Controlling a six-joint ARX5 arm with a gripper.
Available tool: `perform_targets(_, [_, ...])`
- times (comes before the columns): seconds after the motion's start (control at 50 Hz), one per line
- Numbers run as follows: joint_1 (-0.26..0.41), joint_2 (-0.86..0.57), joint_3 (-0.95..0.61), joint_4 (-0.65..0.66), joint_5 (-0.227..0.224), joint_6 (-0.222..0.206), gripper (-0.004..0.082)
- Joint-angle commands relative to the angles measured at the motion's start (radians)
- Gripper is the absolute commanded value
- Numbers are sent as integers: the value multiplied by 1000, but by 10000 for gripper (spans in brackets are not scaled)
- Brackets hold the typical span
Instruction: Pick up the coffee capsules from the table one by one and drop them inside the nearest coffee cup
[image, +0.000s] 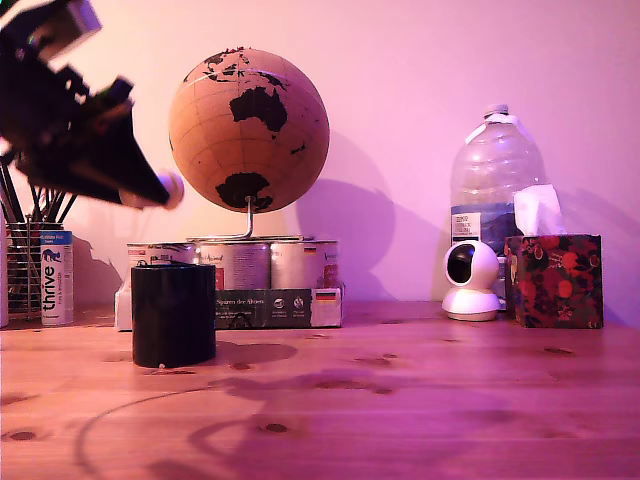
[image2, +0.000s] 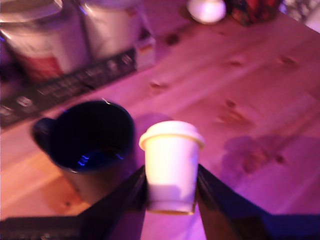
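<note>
While the capsule (image2: 171, 167) hangs above the table (image: 420, 400), up and slightly to the exterior view's left of the cup (image: 173, 314), the gripper (image2: 171, 200) is clamped on its sides. Judgement: centre over the cup mouth before release. Cup interior dark; contents unclear. Mesh holder (image: 22, 270) holds pens.

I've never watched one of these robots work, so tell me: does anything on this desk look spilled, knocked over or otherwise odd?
Nothing looks spilled or toppled. The one thing off the table is the cream capsule, clamped in the gripper in the air above the black cup. The globe perches on tins, unusual but steady.
</note>
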Motion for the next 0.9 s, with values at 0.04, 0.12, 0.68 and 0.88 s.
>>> perform_targets(0.04, [14, 6, 34, -34, -16, -1, 193])
perform_targets(0.12, [27, 21, 56, -52, -40, -2, 193])
perform_targets(0.68, [53, 344, 341, -193, -48, 10, 193])
perform_targets(0.88, [53, 418, 414, -247, -63, 20, 193])
